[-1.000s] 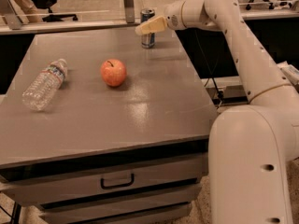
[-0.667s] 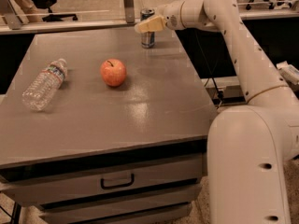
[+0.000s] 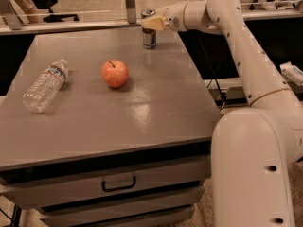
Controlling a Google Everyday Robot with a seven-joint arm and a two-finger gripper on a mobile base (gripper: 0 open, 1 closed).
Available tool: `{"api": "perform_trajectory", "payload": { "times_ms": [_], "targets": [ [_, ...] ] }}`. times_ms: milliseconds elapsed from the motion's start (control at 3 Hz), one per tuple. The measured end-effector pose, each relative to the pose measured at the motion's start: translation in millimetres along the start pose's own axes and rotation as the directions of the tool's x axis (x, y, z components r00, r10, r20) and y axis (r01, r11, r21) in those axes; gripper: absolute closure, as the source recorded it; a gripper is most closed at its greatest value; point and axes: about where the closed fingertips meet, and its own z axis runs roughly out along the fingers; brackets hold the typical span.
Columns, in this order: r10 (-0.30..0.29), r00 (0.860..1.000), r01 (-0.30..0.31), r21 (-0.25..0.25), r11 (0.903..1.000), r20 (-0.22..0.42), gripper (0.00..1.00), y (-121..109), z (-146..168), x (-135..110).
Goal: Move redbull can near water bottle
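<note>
The redbull can (image 3: 149,38) stands upright on the grey table (image 3: 142,112) near its far edge, right of the middle. My gripper (image 3: 153,23) reaches in from the right and is at the can's upper part, covering its right side. The water bottle (image 3: 45,85) lies on its side near the table's left edge, cap pointing away from me. It is well apart from the can.
A red apple (image 3: 114,73) sits on the table between the bottle and the can. The table has drawers (image 3: 118,183) at the front. My arm (image 3: 236,37) spans the table's right side. A rail (image 3: 71,26) and a post (image 3: 130,3) run behind the table.
</note>
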Motion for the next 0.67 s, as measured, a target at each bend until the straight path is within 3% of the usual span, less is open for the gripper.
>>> {"api": "perform_trajectory", "payload": {
  "times_ms": [333,667],
  "targets": [
    [-0.013,1.0,0.013,-0.004,0.9999,0.002,0.88,3.3,-2.3,-11.6],
    [-0.036,0.999,0.036,-0.003,0.9994,0.005,1.0,8.5,-7.9,-36.7]
  ]
}}
